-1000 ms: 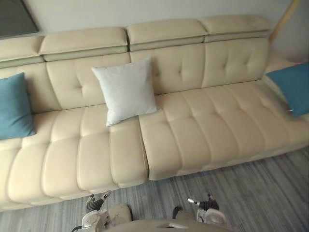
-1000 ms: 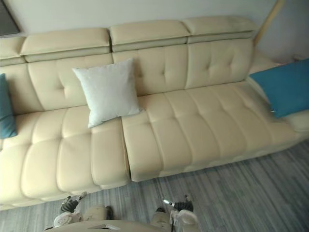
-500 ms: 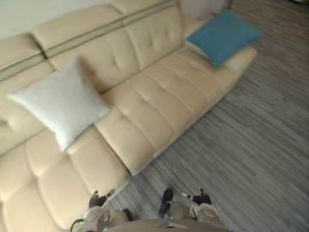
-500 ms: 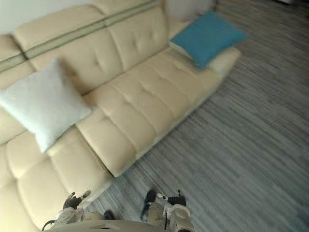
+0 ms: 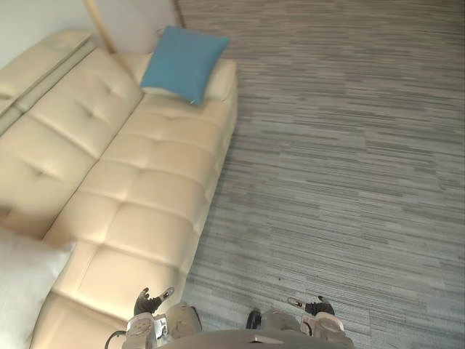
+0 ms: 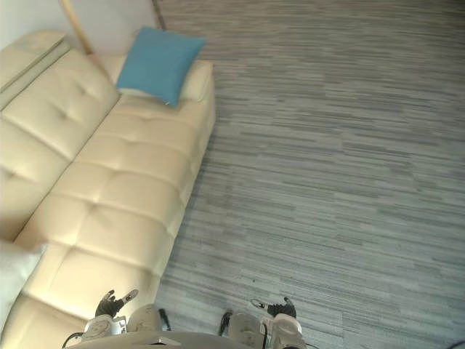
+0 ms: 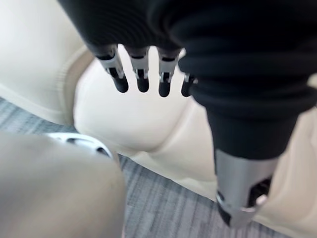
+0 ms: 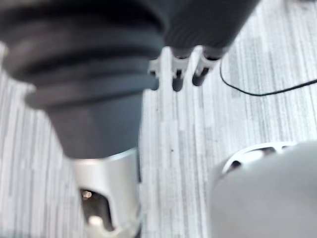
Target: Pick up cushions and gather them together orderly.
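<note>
Your blue cushion [image 5: 183, 62] at the far end of the sofa [image 5: 138, 189], white cushion [image 5: 22, 287] at its near end, your left hand [image 7: 140, 74] and right hand [image 8: 177, 74] low, fingers apart, empty.

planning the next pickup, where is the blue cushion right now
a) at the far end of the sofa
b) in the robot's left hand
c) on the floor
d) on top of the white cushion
A: the blue cushion lies at the far end of the sofa, propped up at that end.
</note>
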Motion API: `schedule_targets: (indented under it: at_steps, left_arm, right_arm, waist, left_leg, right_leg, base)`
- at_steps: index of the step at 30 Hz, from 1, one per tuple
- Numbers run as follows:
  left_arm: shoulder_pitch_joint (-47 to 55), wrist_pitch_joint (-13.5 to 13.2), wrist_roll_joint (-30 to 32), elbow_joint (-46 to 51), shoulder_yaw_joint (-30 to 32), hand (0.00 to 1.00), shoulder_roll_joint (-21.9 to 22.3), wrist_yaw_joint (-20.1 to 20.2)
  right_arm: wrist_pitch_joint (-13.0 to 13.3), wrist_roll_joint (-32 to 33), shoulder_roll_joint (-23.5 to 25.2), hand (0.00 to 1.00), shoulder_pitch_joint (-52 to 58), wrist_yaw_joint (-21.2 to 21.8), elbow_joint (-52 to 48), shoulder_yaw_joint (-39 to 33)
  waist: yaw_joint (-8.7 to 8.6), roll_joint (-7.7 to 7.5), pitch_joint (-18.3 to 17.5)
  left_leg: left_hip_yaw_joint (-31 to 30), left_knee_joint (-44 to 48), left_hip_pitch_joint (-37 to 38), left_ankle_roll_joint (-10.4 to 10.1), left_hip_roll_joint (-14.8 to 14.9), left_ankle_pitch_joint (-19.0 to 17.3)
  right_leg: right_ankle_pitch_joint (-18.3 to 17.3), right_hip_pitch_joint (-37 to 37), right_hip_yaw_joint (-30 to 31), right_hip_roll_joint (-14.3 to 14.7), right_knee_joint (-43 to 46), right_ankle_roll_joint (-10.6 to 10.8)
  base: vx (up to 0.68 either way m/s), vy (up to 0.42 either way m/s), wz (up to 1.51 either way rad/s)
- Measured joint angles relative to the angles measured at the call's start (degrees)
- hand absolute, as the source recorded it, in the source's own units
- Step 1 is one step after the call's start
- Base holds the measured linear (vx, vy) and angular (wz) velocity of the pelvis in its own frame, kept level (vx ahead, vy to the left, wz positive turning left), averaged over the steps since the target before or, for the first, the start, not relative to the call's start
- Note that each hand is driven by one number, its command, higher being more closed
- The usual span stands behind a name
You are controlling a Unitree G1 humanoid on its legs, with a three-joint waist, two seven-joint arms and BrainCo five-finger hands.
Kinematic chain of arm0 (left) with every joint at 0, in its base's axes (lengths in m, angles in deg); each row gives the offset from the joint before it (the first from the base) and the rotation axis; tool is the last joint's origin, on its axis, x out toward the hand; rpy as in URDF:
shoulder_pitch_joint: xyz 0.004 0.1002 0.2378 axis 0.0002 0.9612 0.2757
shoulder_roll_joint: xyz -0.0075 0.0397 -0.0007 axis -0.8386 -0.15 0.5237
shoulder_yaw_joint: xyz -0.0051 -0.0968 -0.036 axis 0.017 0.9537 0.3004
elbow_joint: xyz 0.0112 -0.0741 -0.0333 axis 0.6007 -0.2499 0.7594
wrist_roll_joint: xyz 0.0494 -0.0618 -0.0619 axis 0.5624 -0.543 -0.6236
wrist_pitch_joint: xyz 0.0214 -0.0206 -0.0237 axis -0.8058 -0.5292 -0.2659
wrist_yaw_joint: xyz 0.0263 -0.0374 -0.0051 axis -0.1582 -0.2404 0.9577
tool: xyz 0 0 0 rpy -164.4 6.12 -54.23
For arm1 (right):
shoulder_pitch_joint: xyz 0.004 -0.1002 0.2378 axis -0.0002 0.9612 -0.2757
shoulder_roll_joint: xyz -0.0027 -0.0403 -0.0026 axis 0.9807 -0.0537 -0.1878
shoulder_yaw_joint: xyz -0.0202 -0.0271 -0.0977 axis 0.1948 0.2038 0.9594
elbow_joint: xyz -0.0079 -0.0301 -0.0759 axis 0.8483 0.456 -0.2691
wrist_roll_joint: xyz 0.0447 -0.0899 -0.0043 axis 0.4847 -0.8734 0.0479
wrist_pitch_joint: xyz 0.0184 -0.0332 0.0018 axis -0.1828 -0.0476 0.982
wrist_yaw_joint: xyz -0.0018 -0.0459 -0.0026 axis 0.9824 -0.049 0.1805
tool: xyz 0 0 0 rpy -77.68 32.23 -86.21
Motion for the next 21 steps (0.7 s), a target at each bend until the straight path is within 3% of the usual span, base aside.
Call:
schedule_targets:
  at_steps: [3,4,5,7,8,10,11,12,13,14,15,18,20,21]
  left_arm:
    - [-0.03,-0.1,0.0,1.59,0.16,0.0,0.09,0.02]
    - [0.01,-0.1,0.0,2.33,0.28,0.0,0.46,-0.01]
    - [0.08,-0.14,0.0,2.62,0.27,0.0,0.68,-0.02]
    - [0.18,-0.18,0.03,2.53,0.45,0.0,0.49,-0.02]
    - [0.01,-0.19,0.05,2.4,0.95,0.0,-0.14,-0.01]
    - [0.07,0.0,0.07,2.19,2.6,0.0,-1.38,-0.02]
    - [0.12,0.03,0.08,1.98,2.61,0.0,-1.57,-0.1]
    - [0.11,0.03,0.08,1.16,2.38,0.0,-2.08,-0.08]
    - [0.19,0.61,0.14,0.28,1.72,0.0,-2.73,-0.07]
    - [0.3,0.73,0.18,-0.01,1.43,0.0,-2.85,-0.07]
    - [0.63,1.13,0.21,-0.03,1.09,0.0,-2.84,-0.09]
    - [0.55,1.28,0.11,-0.02,0.17,0.0,-2.61,-0.13]
    - [-0.33,1.35,0.04,-0.06,0.01,0.0,-2.14,-0.18]
    - [-0.8,1.36,0.04,-0.07,-0.86,0.0,-1.77,-0.16]
  right_arm:
    - [-0.32,0.05,0.36,0.0,0.26,-0.17,-0.06,0.01]
    - [-0.32,0.06,0.51,0.0,0.39,-0.53,-0.1,-0.02]
    - [-0.27,0.09,0.79,0.0,0.36,-1.08,-0.25,-0.09]
    - [-0.25,0.29,1.2,0.0,-0.2,-1.22,0.07,0.03]
    - [-0.2,0.36,2.3,0.0,-0.96,-1.21,0.2,-0.09]
    - [-0.14,0.35,4.35,0.0,-1.13,-1.17,-0.6,-0.51]
    - [-0.15,0.34,4.56,0.0,-0.92,-1.17,-0.65,-0.71]
    - [-0.21,0.33,4.77,0.0,-0.81,-1.15,-0.6,-1.16]
    - [-0.16,0.31,4.78,0.0,-0.74,-1.04,-1.05,-1.21]
    - [-0.16,0.31,4.83,0.0,-0.65,-0.98,-1.35,-1.17]
    - [-0.11,0.31,4.95,0.0,-0.31,-0.77,-2.14,-0.91]
    - [0.59,0.27,4.49,0.0,0.04,-0.75,-4.28,-0.98]
    - [1.06,0.27,4.12,0.0,-0.24,-0.76,-5.12,-1.01]
    - [1.02,0.27,3.29,0.0,-0.46,-0.77,-4.82,-1.04]
  waist:
    - [0.82,-0.19,0.41]
    - [1.23,-0.32,0.43]
    - [1.93,-0.38,0.42]
    - [3.54,-1.39,0.1]
    - [3.71,-2.44,-0.38]
    - [3.44,-5.63,-0.48]
    - [3.58,-6.0,-0.49]
    - [3.86,-6.58,-0.33]
    - [3.35,-6.71,-0.18]
    - [3.12,-6.62,-0.13]
    - [2.54,-6.25,0.09]
    - [1.29,-4.87,0.65]
    - [0.64,-4.79,0.77]
    - [0.3,-4.25,1.09]
  left_leg:
    - [-1.29,-10.55,-5.73,-0.1,-3.24,0.7]
    - [-1.29,-16.8,-6.85,-0.74,-4.55,2.62]
    - [-1.5,-25.77,-7.29,-1.35,-5.86,6.06]
    - [-2.63,-32.73,-6.05,-0.93,-7.81,17.69]
    - [-2.58,-31.51,-6.28,1.01,-9.19,17.19]
    - [-0.98,-26.79,-6.78,4.97,-11.22,11.9]
    - [-0.38,-26.15,-6.06,5.4,-11.44,11.01]
    - [0.76,-25.17,-4.14,6.02,-12.03,9.53]
    - [1.62,-24.22,-0.49,7.25,-12.9,8.51]
    - [1.79,-24.32,1.18,7.53,-13.07,7.94]
    - [1.84,-25.0,5.71,8.06,-13.24,6.6]
    - [1.88,-30.89,15.89,7.99,-12.96,5.28]
    - [1.74,-34.51,19.94,7.9,-12.33,5.3]
    - [1.69,-36.59,22.68,7.88,-11.28,5.32]
  right_leg:
    - [-0.45,3.61,3.91,0.2,-3.36,0.85]
    - [-0.54,5.4,5.13,-0.06,-5.29,1.11]
    - [-0.98,7.13,6.45,-0.37,-7.35,2.16]
    - [-1.63,9.77,10.24,-1.1,-11.17,3.54]
    - [-1.46,10.73,11.53,-2.33,-13.1,3.71]
    - [-0.54,9.74,13.25,-5.5,-8.8,6.24]
    - [-0.6,9.25,13.36,-6.18,-6.31,7.28]
    - [-0.36,7.45,13.7,-7.09,1.24,10.66]
    - [2.81,2.67,13.92,-8.54,16.53,17.68]
    - [4.04,1.17,13.87,-8.78,22.1,19.81]
    - [5.36,-2.1,12.29,-9.38,33.08,20.6]
    - [3.01,-10.15,1.64,-12.61,41.86,11.41]
    - [1.04,-15.28,-3.18,-12.94,36.65,8.94]
    - [0.58,-17.18,-6.04,-11.94,28.04,7.82]
  base:
    - [0.36,0.141,-0.89]
    - [0.43,0.212,-0.6]
    - [0.43,0.229,-0.65]
    - [0.46,0.252,-0.83]
    - [0.72,0.327,-0.76]
    - [0.74,0.316,-0.39]
    - [0.6,0.252,-0.23]
    - [0.58,0.213,-0.24]
    - [0.57,0.185,-0.24]
    - [0.54,0.146,-0.22]
    - [0.42,0.091,-0.19]
    - [0.53,0.058,-0.18]
    - [0.48,-0.032,-0.02]
    - [0.5,-0.092,0.01]
